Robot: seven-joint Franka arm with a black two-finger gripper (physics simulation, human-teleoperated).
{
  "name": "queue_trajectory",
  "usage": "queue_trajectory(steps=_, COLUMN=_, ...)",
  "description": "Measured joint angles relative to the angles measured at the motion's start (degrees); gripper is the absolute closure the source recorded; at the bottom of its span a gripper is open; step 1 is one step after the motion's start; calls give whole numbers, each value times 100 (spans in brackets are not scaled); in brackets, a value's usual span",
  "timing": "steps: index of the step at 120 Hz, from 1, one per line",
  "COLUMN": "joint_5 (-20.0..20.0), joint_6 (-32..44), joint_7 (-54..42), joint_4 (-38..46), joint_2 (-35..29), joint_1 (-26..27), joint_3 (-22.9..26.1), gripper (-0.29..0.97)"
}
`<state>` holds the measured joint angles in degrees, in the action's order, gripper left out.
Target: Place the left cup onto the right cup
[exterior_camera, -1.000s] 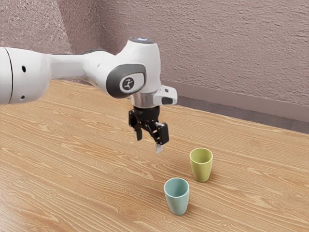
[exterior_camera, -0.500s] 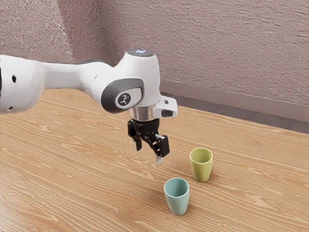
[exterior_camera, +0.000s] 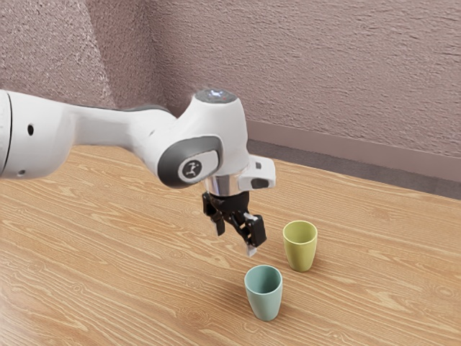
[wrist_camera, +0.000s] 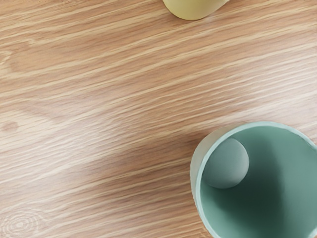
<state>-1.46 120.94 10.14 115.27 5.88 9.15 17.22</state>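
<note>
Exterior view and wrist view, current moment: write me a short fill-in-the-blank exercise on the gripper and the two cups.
1. The gripper hangs above the table with its fingers ____ and nothing between them.
2. The teal cup and the yellow-green cup both stand ____ on the table.
3. In the wrist view, the cup whose inside shows from above is the ____ one.

Missing words: open; upright; teal.

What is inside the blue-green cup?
Nothing visible: the wrist view looks into the blue-green cup, showing bare wall and round bottom. One side lies beyond the picture.
</note>
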Motion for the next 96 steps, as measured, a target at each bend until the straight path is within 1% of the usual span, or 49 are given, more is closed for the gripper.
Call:
queue_trajectory(steps=17, joint_5=-2, joint_6=61, joint_7=55, joint_4=-40, joint_2=83, joint_1=91, joint_3=65, gripper=0)
queue_trajectory(steps=96, joint_5=-16, joint_6=400, joint_7=196, joint_4=-37, joint_2=478, joint_1=46, joint_3=62, gripper=0)
